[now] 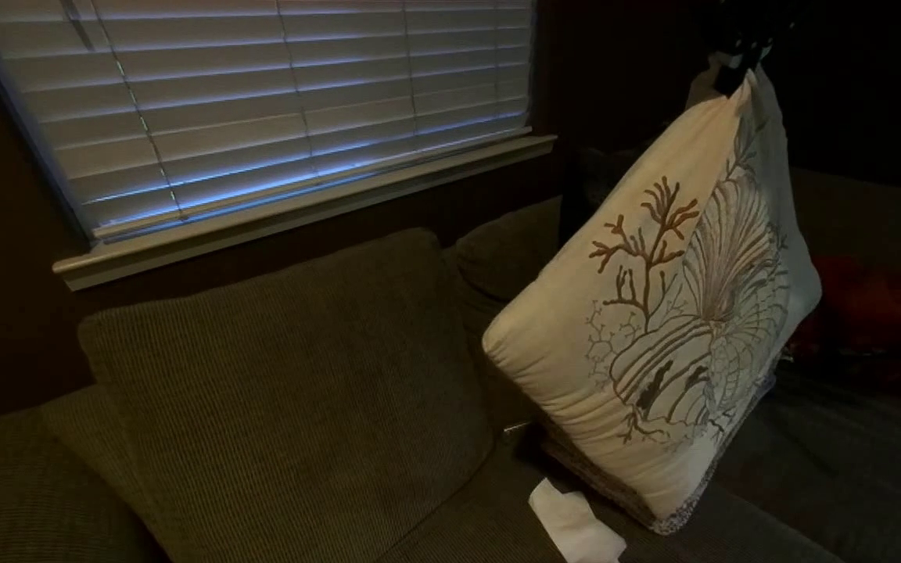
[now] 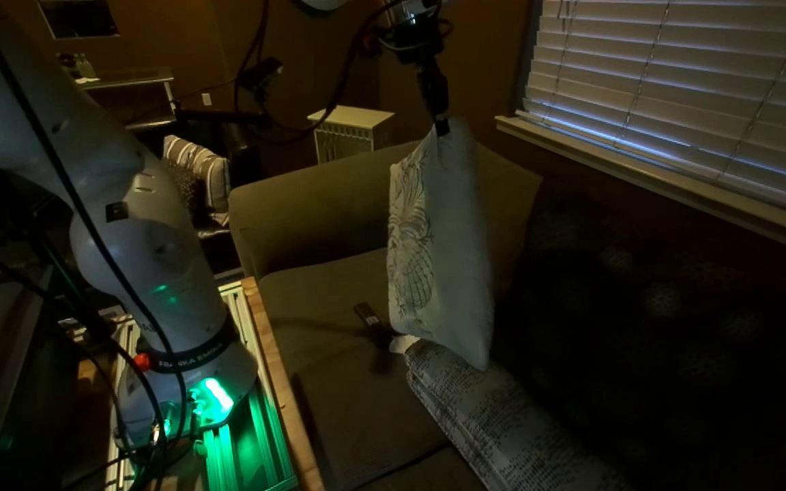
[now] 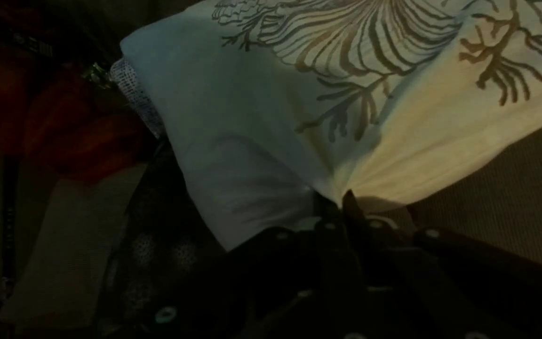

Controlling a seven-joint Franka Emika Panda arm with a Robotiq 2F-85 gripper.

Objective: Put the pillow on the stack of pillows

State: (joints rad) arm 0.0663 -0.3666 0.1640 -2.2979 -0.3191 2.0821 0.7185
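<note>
The pillow hangs by its top corner, and the gripper is clenched on a pinch of its cloth; in the wrist view creases fan out from that pinch. It hangs on edge, one corner pointing down, and in both exterior views that low corner lines up with part of the stack. Whether they touch cannot be told. In an exterior view the stack's grey pillow lies on the seat and runs off to the near right, with the held pillow at its far end; the dark pillow is to its right, mostly lost in shadow. Grasp and lift look done, so the step in hand seems to be the placing, with the let-go not yet made. The next move probably calls for a shift toward the near right of that view, to bring more of the pillow over the stack, then a slow lowering with a sideways draw, so that it lies flat rather than balances on a corner. Let go here, it could topple left onto the seat, or slip off the far end by the white scrap.
</note>
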